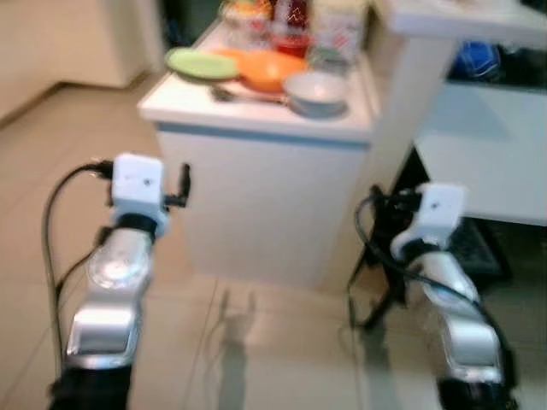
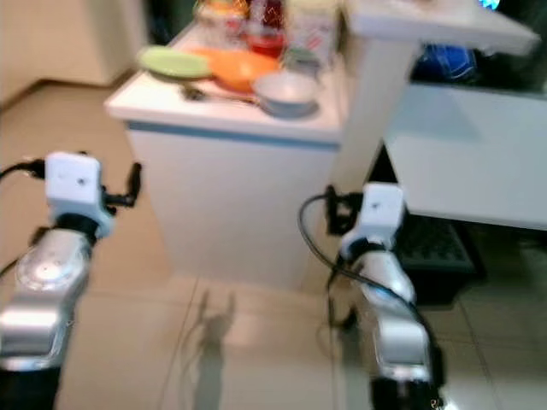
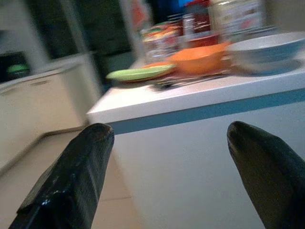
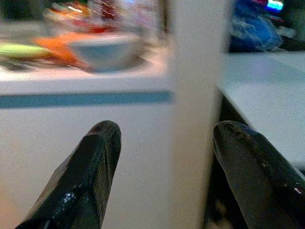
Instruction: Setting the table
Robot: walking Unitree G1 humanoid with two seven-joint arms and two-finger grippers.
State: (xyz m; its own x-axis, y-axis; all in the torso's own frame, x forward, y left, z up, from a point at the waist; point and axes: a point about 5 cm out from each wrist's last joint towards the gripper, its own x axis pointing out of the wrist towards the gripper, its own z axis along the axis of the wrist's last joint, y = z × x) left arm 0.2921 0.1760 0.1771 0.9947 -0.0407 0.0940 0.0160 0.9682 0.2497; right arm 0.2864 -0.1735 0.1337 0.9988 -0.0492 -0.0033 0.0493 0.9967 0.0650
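A two-armed robot is standing before a white worktop (image 1: 256, 107), both arms raised short of it. The left hand (image 3: 169, 138) and right hand (image 4: 167, 133) are each gaping wide, gripping nothing. On the worktop, a green plate (image 1: 201, 63), an orange bowl (image 1: 267, 70) and a pale bowl (image 1: 316, 90) are sitting close together, cutlery (image 1: 244, 96) lying just in front, blurred jars (image 1: 286, 21) behind. Judging by this, the table setting is barely starting: nothing is picked up yet.
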